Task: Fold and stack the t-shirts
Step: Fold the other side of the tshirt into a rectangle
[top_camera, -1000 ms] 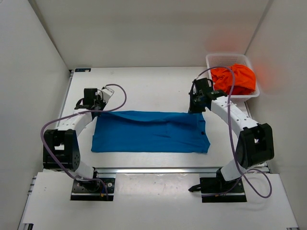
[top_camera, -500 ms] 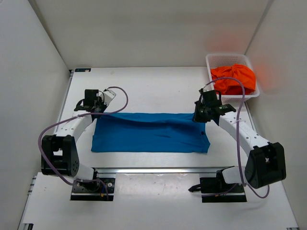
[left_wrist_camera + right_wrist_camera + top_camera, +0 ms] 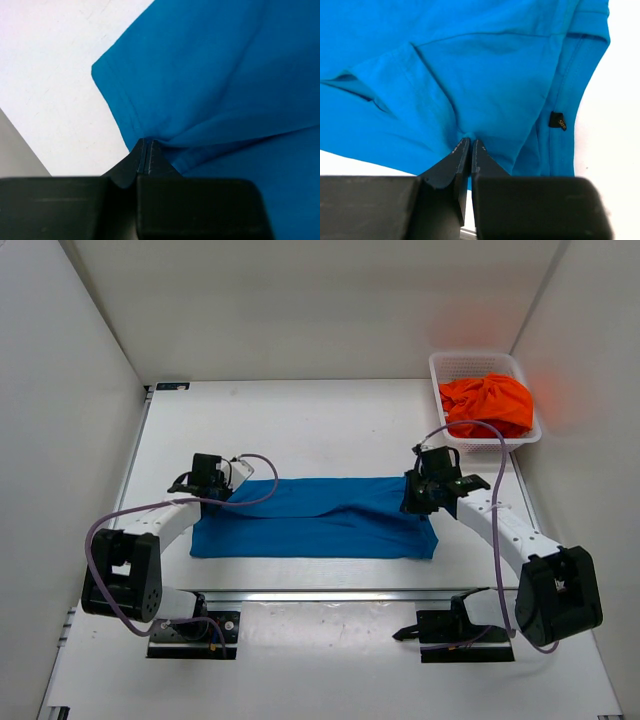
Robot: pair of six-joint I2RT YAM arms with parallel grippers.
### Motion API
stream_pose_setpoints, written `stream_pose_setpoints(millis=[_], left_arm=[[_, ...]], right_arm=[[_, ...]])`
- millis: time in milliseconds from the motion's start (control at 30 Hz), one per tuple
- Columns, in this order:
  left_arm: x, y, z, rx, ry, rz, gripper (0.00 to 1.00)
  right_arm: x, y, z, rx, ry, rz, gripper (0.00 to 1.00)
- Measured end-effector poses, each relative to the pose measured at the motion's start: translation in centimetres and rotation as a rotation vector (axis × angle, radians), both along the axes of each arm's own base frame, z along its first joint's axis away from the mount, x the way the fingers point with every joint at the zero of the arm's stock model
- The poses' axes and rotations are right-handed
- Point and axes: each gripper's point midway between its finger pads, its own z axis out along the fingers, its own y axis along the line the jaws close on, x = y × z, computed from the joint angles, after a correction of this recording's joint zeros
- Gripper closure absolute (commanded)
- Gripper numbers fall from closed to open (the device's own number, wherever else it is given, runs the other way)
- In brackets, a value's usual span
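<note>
The blue t-shirt (image 3: 315, 518) lies flat on the table (image 3: 300, 425) between the arms, mid-fold as I judge it: the left tool (image 3: 145, 150) and the right tool (image 3: 471, 145) are each pressed together on a pinch of its far edge, one at either end. Next both should carry that edge evenly to the near hem, then let go; the orange t-shirt (image 3: 487, 405) sits bunched in the white basket (image 3: 470, 362)

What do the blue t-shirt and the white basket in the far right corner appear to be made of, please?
The blue t-shirt looks like soft, matte knitted cloth, probably cotton: it drapes in loose creases and shows stitched hems. The basket seems to be rigid white moulded plastic, judging by its even lattice walls.
</note>
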Motion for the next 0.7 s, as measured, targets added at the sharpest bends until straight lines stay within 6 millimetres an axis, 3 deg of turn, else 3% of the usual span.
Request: stream_pose_setpoints(millis=[67, 133, 200, 267, 300, 367, 433, 600, 700], left_arm=[[0.2, 0.2, 0.1, 0.009, -0.014, 0.008, 1.00], [0.3, 0.4, 0.1, 0.016, -0.022, 0.013, 1.00], [0.4, 0.5, 0.1, 0.022, -0.029, 0.019, 1.00], [0.4, 0.6, 0.2, 0.029, -0.033, 0.024, 0.95], [0.4, 0.7, 0.2, 0.031, -0.033, 0.026, 0.82], [0.3, 0.8, 0.1, 0.032, -0.029, 0.031, 0.46], [0.0, 1.0, 0.1, 0.034, -0.022, 0.052, 0.38], [-0.6, 1.5, 0.7, 0.027, -0.005, 0.101, 0.38], [-0.6, 1.6, 2.0, 0.009, -0.041, 0.128, 0.35]], right_arm=[[-0.2, -0.1, -0.2, 0.002, 0.001, 0.001, 1.00], [-0.6, -0.2, -0.4, 0.007, 0.004, 0.003, 0.93], [-1.1, -0.2, -0.7, 0.017, 0.011, 0.009, 0.71], [-1.5, -0.3, -1.0, 0.021, 0.019, 0.017, 0.61], [-1.8, -0.3, -1.2, 0.026, 0.026, 0.020, 0.58], [-2.2, -0.5, -1.5, 0.026, 0.036, 0.034, 0.51], [-2.6, -0.6, -1.5, 0.031, 0.038, 0.046, 0.48], [-2.0, -0.2, -0.2, 0.038, -0.007, 0.070, 0.46], [-0.9, 1.9, 0.8, 0.046, -0.027, 0.132, 0.45]])
